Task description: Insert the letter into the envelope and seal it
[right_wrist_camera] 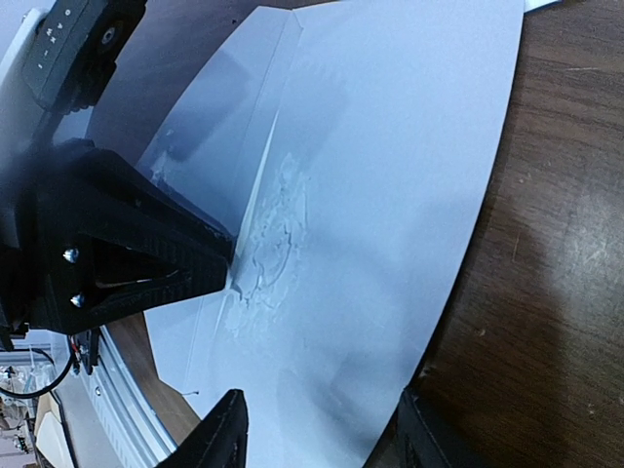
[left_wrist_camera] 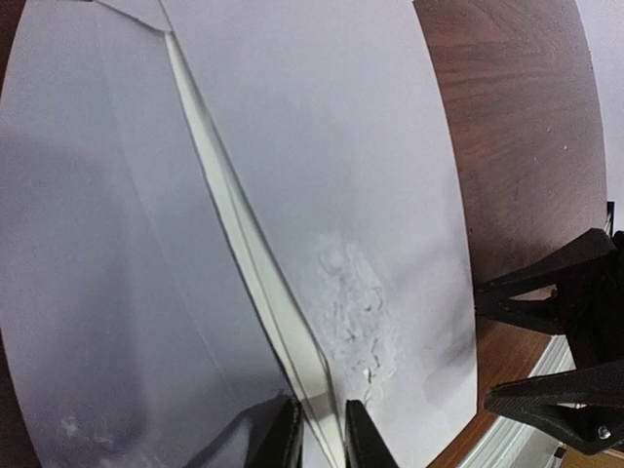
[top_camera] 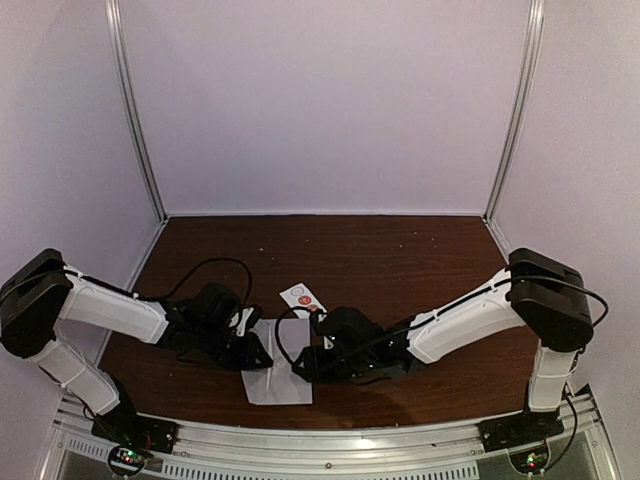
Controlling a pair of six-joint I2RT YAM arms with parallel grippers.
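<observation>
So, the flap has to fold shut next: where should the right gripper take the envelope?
Probably the flap, by its raised free edge, pinched across the ridge from above, beside the left gripper partly open around it. The rest of the envelope lies flat on the table with no lip; the open right gripper hangs over it.

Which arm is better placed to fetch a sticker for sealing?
Right, probably. The right gripper is open and holds nothing; the left gripper is partly open around the envelope flap's edge.
</observation>
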